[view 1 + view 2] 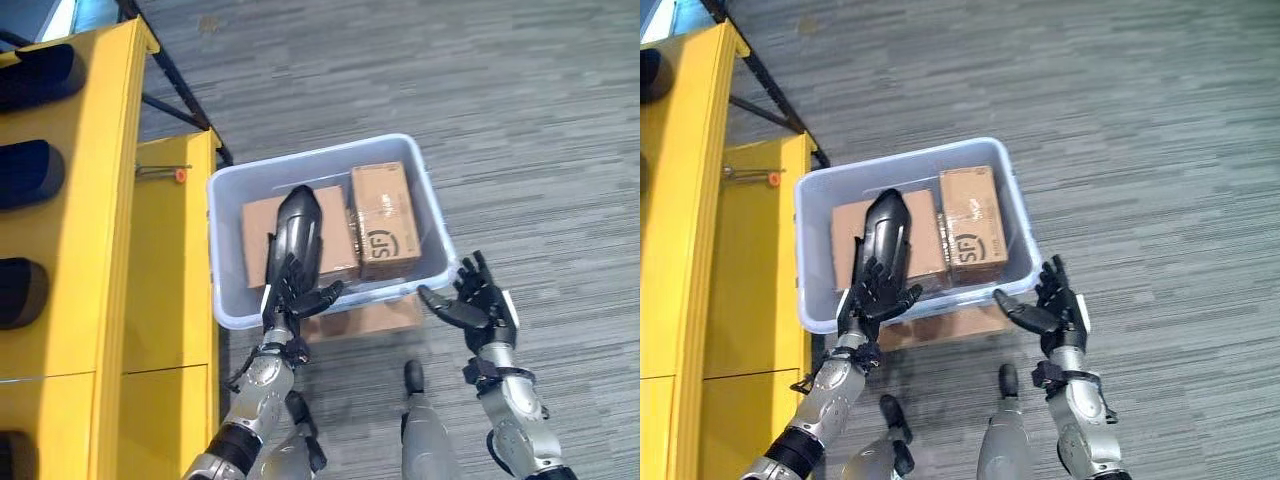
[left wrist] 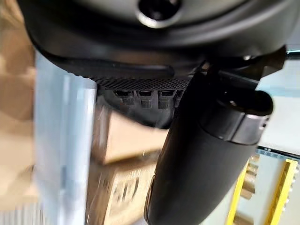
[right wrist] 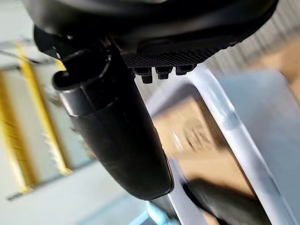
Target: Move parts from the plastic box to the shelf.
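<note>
Left hand [image 1: 290, 290] is open over a long black part [image 1: 297, 235] in the plastic box [image 1: 430, 205]; right hand [image 1: 470, 305] is hanging spread, empty. Keeping the part upright is advisable when carrying it towards the yellow shelf [image 1: 100, 200].

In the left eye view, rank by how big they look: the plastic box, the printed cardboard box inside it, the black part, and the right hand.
Largest to smallest:
1. plastic box
2. printed cardboard box
3. black part, lying in the box; its rank against the carton is unsure
4. right hand
</note>
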Robot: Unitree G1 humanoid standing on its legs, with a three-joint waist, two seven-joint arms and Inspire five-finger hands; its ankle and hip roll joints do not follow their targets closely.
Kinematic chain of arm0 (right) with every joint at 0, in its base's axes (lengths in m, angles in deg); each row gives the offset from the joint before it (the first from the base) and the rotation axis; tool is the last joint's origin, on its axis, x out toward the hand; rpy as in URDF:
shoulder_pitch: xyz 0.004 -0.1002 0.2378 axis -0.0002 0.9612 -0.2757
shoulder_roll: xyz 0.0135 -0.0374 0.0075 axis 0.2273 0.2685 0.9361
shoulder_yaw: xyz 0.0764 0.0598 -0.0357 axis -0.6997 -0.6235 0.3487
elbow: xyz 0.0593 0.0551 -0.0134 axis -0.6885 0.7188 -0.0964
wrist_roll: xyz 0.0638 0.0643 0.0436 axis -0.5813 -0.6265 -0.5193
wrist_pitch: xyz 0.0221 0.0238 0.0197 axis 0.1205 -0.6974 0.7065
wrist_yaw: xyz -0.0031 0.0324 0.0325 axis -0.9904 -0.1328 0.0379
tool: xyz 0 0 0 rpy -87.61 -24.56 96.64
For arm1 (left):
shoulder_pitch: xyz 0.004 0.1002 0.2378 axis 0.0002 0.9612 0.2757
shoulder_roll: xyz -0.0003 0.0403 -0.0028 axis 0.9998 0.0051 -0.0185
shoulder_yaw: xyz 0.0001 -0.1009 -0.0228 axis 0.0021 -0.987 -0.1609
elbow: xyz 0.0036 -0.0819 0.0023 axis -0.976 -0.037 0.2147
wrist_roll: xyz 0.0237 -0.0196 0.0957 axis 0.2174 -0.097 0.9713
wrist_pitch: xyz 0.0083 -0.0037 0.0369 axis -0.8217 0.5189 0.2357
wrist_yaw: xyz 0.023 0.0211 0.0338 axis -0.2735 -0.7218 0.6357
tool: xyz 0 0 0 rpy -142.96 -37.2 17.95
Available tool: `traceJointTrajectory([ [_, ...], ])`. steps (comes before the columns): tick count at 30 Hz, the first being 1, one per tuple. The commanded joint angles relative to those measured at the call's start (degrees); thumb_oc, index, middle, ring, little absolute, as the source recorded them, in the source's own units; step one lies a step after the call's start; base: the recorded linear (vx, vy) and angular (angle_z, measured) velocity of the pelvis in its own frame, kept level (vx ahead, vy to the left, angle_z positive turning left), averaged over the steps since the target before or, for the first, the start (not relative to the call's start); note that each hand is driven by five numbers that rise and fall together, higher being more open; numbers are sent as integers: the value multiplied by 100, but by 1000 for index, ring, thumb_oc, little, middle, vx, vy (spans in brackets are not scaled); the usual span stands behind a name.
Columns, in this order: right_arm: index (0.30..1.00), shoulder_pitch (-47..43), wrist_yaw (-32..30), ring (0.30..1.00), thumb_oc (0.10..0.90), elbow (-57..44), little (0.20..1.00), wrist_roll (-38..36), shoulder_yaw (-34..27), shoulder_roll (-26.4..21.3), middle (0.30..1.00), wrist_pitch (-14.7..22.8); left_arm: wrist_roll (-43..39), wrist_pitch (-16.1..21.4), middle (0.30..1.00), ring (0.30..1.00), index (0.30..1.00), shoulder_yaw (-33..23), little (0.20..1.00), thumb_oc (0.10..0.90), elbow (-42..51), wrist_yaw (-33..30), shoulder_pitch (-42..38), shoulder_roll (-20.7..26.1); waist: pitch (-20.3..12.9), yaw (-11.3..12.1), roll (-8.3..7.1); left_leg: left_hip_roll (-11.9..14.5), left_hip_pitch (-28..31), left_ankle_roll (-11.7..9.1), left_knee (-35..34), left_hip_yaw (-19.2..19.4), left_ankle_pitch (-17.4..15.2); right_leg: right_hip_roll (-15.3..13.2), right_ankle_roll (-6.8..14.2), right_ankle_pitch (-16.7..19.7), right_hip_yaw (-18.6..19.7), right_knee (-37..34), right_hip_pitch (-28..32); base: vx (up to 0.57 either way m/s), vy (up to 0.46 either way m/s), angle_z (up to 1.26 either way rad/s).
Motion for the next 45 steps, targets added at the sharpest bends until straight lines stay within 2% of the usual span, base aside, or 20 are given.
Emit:
traceJointTrajectory([
  [1, 1000, -508, 81, 1000, 900, -506, 1000, 224, -259, 47, 1000, 485, 149, 529, 1000, 1000, 1000, -258, 1000, 900, 527, -81, -246, 237, -307, 48, -319, 792, -202, -428, 854, -177, -69, -297, 316, -126, 87, 337, 578, 59, 110, -11],
  [11, 1000, -412, 125, 1000, 900, -590, 1000, 473, -280, -14, 1000, 385, 168, 445, 1000, 1000, 1000, -253, 1000, 900, 494, -96, -233, 204, -422, 9, -418, 752, -146, -390, 837, -55, -119, -348, 412, 87, 17, 326, 477, 33, 45, -8],
  [19, 1000, -703, 111, 1000, 900, -720, 1000, 1041, -219, -315, 1000, 374, 135, 423, 1000, 1000, 1000, -349, 1000, 900, 507, -67, -183, 171, -481, 80, -466, 832, -161, -465, 782, -149, -14, -280, 381, -37, -134, 291, 524, 1, -21, -3],
  [23, 1000, -1393, -25, 1000, 900, -785, 1000, 1617, -81, -691, 1000, 314, 125, 418, 1000, 1000, 1000, -361, 1000, 900, 466, -52, -206, 161, -468, 210, -493, 909, -236, -527, 771, -274, 100, -202, 346, -150, -270, 261, 587, -12, -52, 11],
  [33, 1000, -2728, -163, 1000, 900, -598, 1000, 1997, 421, -963, 1000, 220, 52, 441, 1000, 1000, 1000, -242, 1000, 900, 625, 3, -250, 249, -323, 537, -539, 915, -499, -574, 694, -524, 259, -122, 303, -142, -550, 109, 649, -18, -39, 18],
  [38, 1000, -3653, -249, 1000, 900, -213, 1000, 2335, 801, -1442, 1000, 105, -11, 478, 1000, 1000, 1000, -173, 1000, 900, 636, 40, -341, 344, -218, 676, -588, 919, -592, -601, 658, -593, 313, -90, 297, -113, -657, 69, 640, -6, -20, 12],
  [43, 1000, -4606, -165, 1000, 900, 205, 1000, 2971, 1353, -2234, 1000, -108, -47, 515, 1000, 1000, 1000, -113, 1000, 900, 703, 116, -408, 466, -100, 790, -627, 923, -685, -634, 585, -639, 362, -77, 305, -94, -727, 60, 600, -4, -13, 8],
  [45, 1000, -4697, -158, 1000, 900, 263, 1000, 3022, 1417, -2352, 1000, -115, -48, 511, 1000, 1000, 1000, -116, 1000, 900, 726, 131, -419, 480, -91, 801, -628, 922, -718, -629, 565, -643, 382, -70, 301, -89, -734, 57, 567, 4, -9, 10],
])
